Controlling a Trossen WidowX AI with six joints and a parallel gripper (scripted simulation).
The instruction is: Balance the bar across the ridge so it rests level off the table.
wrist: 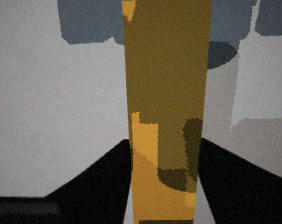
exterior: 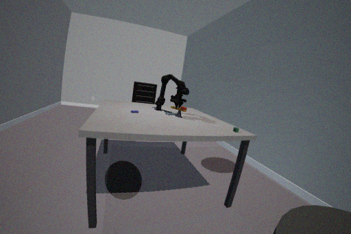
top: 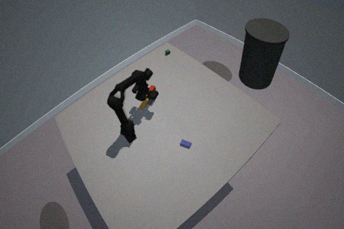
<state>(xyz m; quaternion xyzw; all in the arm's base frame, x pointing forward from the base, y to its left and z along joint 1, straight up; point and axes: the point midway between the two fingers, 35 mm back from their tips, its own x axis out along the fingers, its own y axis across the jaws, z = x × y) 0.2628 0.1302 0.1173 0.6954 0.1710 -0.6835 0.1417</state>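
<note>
The yellow-orange bar (top: 144, 105) (exterior: 174, 108) (wrist: 167, 75) is held above the table (top: 201, 105) (exterior: 154, 126). A red block (top: 152, 88) (exterior: 184, 109) is at one end of it. In the exterior view the bar looks nearly level, perhaps slightly lower at the red end. My gripper (top: 148, 98) (exterior: 179, 108) (wrist: 163, 146) points down and is shut on the bar, one black finger on each side. The ridge is hard to make out: a small grey-blue shape (exterior: 179, 114) stands below the bar, among shadows. Contact between bar and ridge cannot be told.
A blue block (top: 185, 144) (exterior: 134, 112) lies on the table away from the arm. A small green cube (top: 167, 52) (exterior: 236, 130) is near a table corner. A large dark bin (top: 260, 58) stands on the floor beyond the table edge.
</note>
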